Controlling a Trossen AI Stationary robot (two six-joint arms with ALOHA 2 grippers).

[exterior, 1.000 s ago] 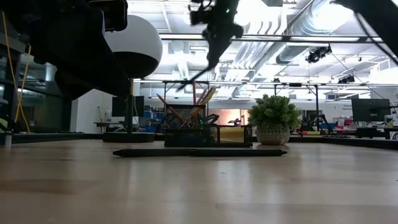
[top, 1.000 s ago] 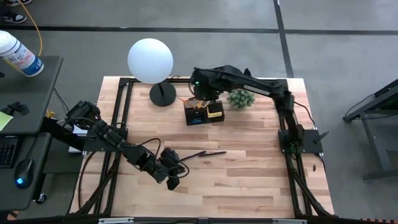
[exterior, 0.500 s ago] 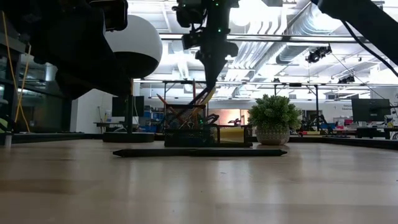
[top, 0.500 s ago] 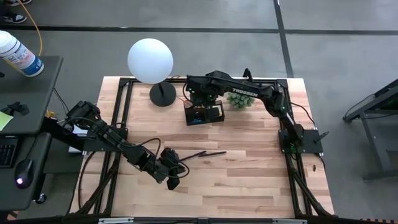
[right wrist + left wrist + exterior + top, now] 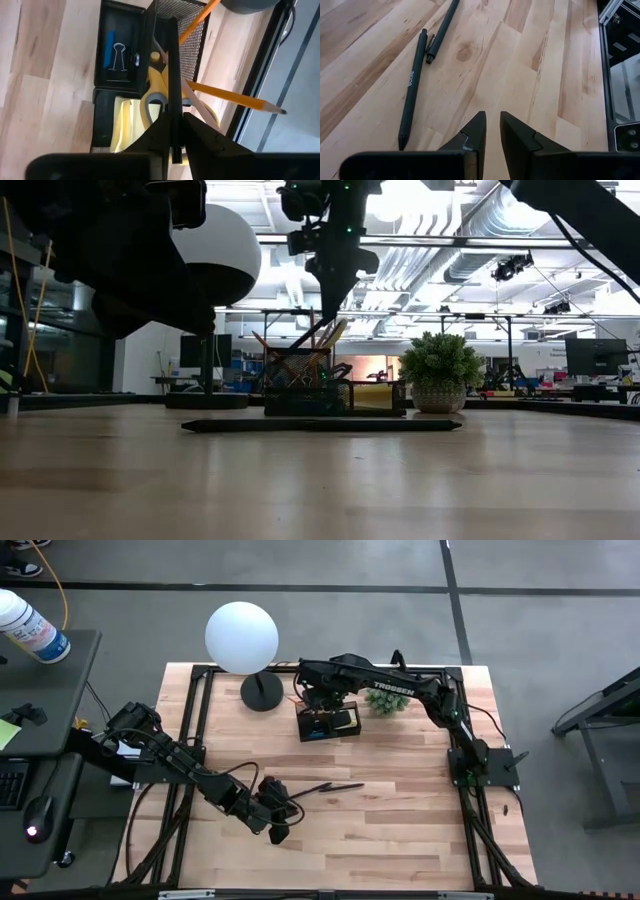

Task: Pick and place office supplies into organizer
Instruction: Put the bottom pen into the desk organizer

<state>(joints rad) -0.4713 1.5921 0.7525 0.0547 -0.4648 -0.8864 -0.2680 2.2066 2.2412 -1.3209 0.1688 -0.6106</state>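
My right gripper (image 5: 322, 703) hangs over the black organizer (image 5: 328, 723) at the far side of the table, shut on a dark pen (image 5: 172, 75). The organizer holds a blue eraser (image 5: 109, 42), a binder clip (image 5: 119, 55), a yellow sticky pad (image 5: 127, 125), yellow-handled scissors (image 5: 155, 97) and orange pencils (image 5: 230, 97). My left gripper (image 5: 491, 125) is narrowly open a hand's width above the wood near the middle of the table. Two dark pens (image 5: 330, 787) lie flat ahead of it, one long (image 5: 412, 82) and one farther off (image 5: 442, 30). My right gripper pinches the dark pen near its upper end (image 5: 173, 135) between the two fingers, coming from above and pointing down. The pen runs on in line with the fingers and hangs below them. Its lower end (image 5: 305, 340) reaches in among the pencils of the organizer's mesh compartment.
A white globe lamp (image 5: 242, 637) on a black base (image 5: 262, 692) stands left of the organizer, and a small green potted plant (image 5: 386, 698) stands right of it. Black frame rails (image 5: 195, 730) border the table. Bare wood (image 5: 400, 830) stretches along the near side.
My right gripper has moved down and a little toward the table's left, over the organizer. The pen it holds was slanting free in the air; its lower end now sits among the pencils in the organizer. My left arm has kept still.
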